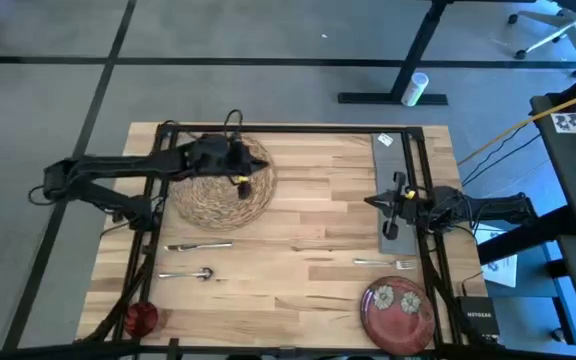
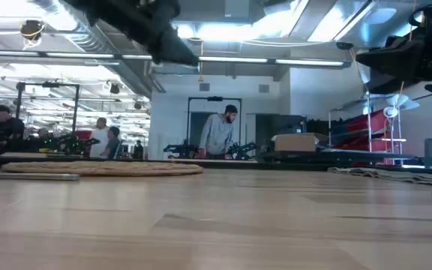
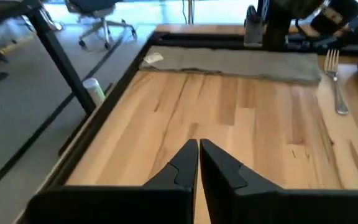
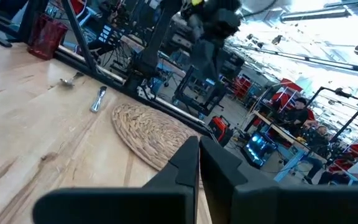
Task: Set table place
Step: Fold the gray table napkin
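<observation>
The left gripper hangs over the round woven mat near the table's far left corner, fingers pressed together on nothing. The right gripper hovers by the gray napkin along the right edge, also clenched and empty. A knife and spoon lie below the mat, a fork beneath the napkin, the dark red plate at the near right corner, the red cup near left.
</observation>
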You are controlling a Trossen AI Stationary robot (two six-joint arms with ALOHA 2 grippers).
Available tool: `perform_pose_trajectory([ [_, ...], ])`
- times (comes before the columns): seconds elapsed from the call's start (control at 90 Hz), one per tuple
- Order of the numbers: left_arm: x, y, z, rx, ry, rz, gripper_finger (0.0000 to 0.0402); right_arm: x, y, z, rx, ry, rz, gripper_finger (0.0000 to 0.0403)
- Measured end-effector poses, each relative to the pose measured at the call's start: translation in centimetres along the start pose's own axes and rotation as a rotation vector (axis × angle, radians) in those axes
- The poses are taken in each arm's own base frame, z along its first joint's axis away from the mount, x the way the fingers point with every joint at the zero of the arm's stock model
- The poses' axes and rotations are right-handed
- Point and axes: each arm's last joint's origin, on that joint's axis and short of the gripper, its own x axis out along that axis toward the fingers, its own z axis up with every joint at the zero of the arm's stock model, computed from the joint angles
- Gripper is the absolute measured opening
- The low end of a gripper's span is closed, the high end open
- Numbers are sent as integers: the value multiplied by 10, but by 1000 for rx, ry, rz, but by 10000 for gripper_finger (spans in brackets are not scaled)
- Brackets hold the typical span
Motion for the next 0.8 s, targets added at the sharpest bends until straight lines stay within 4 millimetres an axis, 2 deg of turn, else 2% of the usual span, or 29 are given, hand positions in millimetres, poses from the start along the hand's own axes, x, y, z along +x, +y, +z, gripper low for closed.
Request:
perform_pose_trajectory([
  [0.522,97,-2,28,151,59,-73,0,0,0,1,3,-6,-3,0],
  [0.8,143,-1,39,161,32,-72,0,0,-1,1,0,-10,-7,0],
])
